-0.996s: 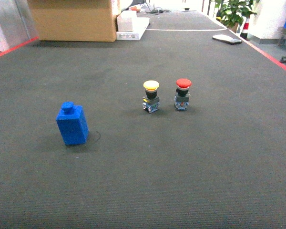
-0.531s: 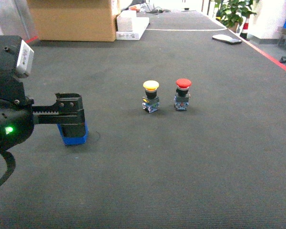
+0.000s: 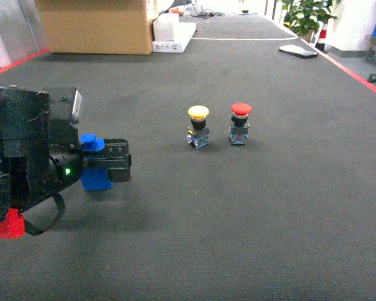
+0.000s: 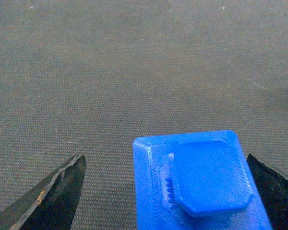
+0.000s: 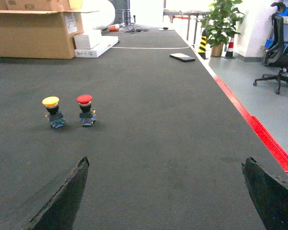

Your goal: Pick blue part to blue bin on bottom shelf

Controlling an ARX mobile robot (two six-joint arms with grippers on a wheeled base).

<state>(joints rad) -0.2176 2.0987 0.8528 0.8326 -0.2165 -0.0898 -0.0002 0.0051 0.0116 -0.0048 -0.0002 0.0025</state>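
Standing on the dark grey covered table, the small bright-blue boxy plastic block with a raised stud on top sits at the left of the head view, largely masked by the black left gripper. In the left wrist view that gripper's two dark fingers are spread wide with the block between them; the right finger lies just beside the block's edge, contact not confirmable, while a clear gap remains on the left. The right gripper is likewise spread, nothing between its fingers, above clear tabletop. A yellow-capped push button and a red-capped push button stand side by side, well apart from the block. A large brown cardboard box stands at the far end.
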